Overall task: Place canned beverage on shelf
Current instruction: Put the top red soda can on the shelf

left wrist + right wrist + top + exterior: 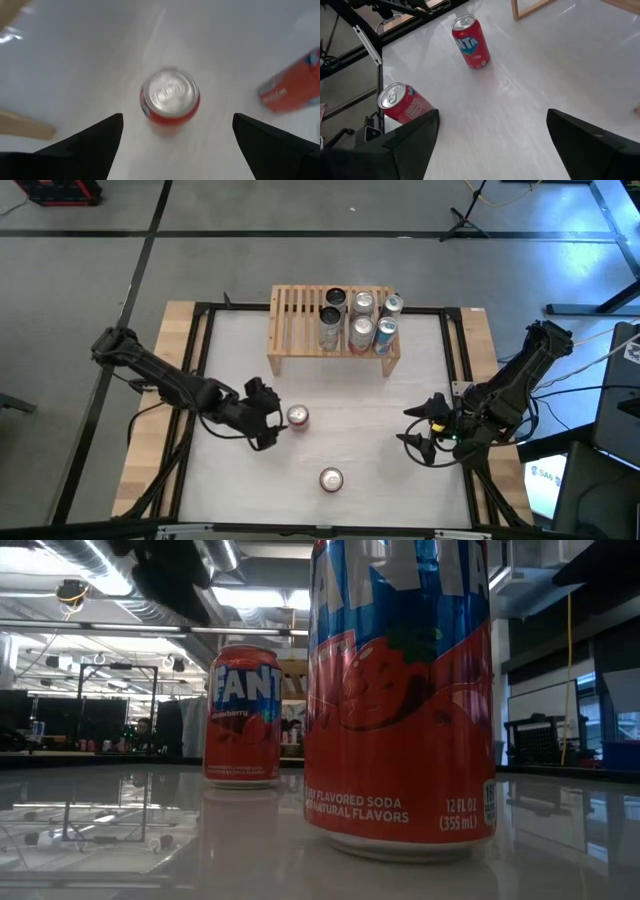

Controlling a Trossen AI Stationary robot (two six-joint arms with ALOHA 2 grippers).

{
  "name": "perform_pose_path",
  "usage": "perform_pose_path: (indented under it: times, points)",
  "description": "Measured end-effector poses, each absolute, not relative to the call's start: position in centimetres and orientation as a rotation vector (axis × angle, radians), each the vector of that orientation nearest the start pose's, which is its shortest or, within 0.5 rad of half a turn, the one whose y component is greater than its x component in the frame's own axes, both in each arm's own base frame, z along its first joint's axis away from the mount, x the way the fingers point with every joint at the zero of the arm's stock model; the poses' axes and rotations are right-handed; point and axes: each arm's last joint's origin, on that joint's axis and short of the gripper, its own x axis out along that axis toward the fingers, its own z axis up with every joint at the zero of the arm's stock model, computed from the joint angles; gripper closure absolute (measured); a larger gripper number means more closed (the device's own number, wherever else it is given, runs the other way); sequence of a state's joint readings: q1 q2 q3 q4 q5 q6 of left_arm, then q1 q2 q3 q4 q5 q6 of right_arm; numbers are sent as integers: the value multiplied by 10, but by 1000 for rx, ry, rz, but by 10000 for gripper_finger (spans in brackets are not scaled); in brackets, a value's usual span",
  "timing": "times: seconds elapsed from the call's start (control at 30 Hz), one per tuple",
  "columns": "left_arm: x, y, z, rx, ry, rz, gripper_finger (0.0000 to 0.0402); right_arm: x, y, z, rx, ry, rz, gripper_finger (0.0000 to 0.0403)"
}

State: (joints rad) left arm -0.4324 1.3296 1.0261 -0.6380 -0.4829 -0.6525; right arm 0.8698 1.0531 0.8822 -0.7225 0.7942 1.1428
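The light-wood slatted shelf [333, 320] stands at the table's far side with several cans upright on its top. Two red cans stand upright on the white table: one mid-table [298, 417], one nearer the front edge [331, 479]. My left gripper [274, 418] is open, just to the left of the mid-table can. In the left wrist view that can [170, 97] shows ahead, between the spread fingers [177, 117] and apart from them. My right gripper [408, 427] is open and empty at the table's right. Its wrist view shows both cans [471, 42] [402, 102].
The black frame rail [455, 350] runs along the table's sides. In the low view the nearer red can [400, 690] stands large right of centre, with the other [244, 715] behind it. The left half of the shelf top [295, 315] is bare slats.
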Motion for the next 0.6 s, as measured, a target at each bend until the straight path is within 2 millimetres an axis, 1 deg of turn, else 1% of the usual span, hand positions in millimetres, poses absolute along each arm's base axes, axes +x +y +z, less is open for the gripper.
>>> perform_pose_path:
  times: [0.13, 0.3, 0.4, 0.5, 0.6]
  points:
    - [247, -95, 260, -171, 820, 297, 36, 142, 136, 281, 440, 544, -268, 42]
    - [247, -93, 255, -107, 836, 268, 36, 142, 136, 281, 442, 544, -268, 42]
    - [247, -95, 255, -115, 836, 250, 36, 142, 136, 281, 443, 544, -268, 42]
    - [247, -98, 255, -192, 820, 268, 36, 142, 136, 281, 443, 544, -268, 42]
    - [248, -98, 256, -179, 785, 297, 36, 142, 136, 281, 443, 544, -268, 42]
